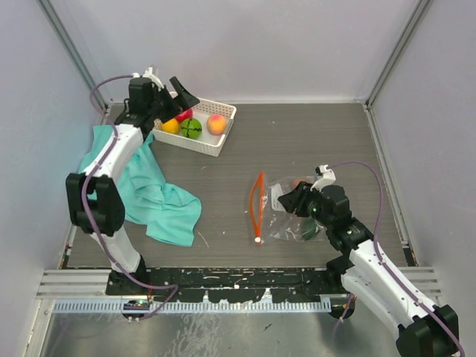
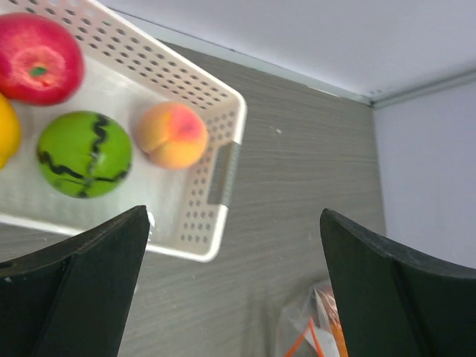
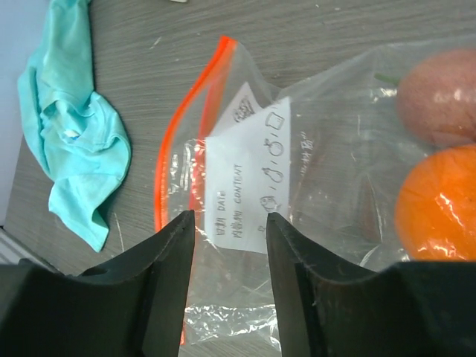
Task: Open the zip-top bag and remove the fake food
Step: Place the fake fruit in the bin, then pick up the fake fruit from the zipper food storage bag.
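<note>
The zip-top bag (image 1: 286,216) lies flat at the right middle of the table, its orange-red zipper strip (image 1: 256,204) bowed apart on the left. Through the bag (image 3: 312,149) show a white label (image 3: 253,178), an orange fruit (image 3: 439,204) and a brownish-red one (image 3: 439,97). My right gripper (image 3: 230,217) hovers low over the bag near the label, jaws apart, nothing pinched. In the white basket (image 2: 230,104) lie red (image 2: 37,59), green (image 2: 84,154) and peach (image 2: 172,134) fake food. My left gripper (image 2: 234,216) hangs wide open and empty above the basket's edge.
A teal cloth (image 1: 149,193) lies crumpled on the left side, under the left arm. The basket (image 1: 223,137) stands at the back left near the wall. Grey walls close in the table on three sides.
</note>
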You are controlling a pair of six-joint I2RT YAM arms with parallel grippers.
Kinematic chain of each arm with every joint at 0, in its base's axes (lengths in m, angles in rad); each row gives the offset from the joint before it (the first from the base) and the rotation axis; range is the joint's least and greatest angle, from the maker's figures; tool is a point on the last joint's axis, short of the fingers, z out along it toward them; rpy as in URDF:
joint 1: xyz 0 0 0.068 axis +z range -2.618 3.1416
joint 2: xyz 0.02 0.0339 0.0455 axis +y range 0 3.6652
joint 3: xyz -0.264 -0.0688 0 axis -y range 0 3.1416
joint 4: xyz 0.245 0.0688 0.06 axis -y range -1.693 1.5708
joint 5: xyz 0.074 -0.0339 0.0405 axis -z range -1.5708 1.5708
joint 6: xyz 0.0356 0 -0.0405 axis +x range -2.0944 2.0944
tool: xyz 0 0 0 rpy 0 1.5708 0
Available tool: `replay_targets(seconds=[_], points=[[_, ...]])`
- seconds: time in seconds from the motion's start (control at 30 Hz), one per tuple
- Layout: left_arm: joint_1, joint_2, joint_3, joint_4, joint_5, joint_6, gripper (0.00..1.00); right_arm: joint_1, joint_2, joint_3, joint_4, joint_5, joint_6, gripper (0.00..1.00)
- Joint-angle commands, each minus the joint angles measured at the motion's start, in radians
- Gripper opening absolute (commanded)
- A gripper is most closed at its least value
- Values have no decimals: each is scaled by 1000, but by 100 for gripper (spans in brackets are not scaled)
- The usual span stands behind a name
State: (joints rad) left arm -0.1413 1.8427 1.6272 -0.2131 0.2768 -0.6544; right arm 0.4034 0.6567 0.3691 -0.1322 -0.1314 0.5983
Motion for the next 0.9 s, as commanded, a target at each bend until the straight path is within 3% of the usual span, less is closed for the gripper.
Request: replay_targets(seconds=[0.0, 0.2, 0.5, 0.7, 0.87], points=[[19, -202, -169, 174, 134, 43, 98, -3, -30, 89, 21, -51, -69, 53], [45, -444, -454, 249, 181, 51, 98, -3, -41, 163, -36, -50, -111, 60], [52, -730, -720, 283, 238, 58, 98, -3, 5, 257, -117, 22, -162, 62], [52, -847, -822, 315, 318, 5, 98, -3, -1, 293, -153, 59, -167, 62], [52, -875, -874, 383, 427, -98, 98, -3, -5, 321, -218, 183, -136, 60]])
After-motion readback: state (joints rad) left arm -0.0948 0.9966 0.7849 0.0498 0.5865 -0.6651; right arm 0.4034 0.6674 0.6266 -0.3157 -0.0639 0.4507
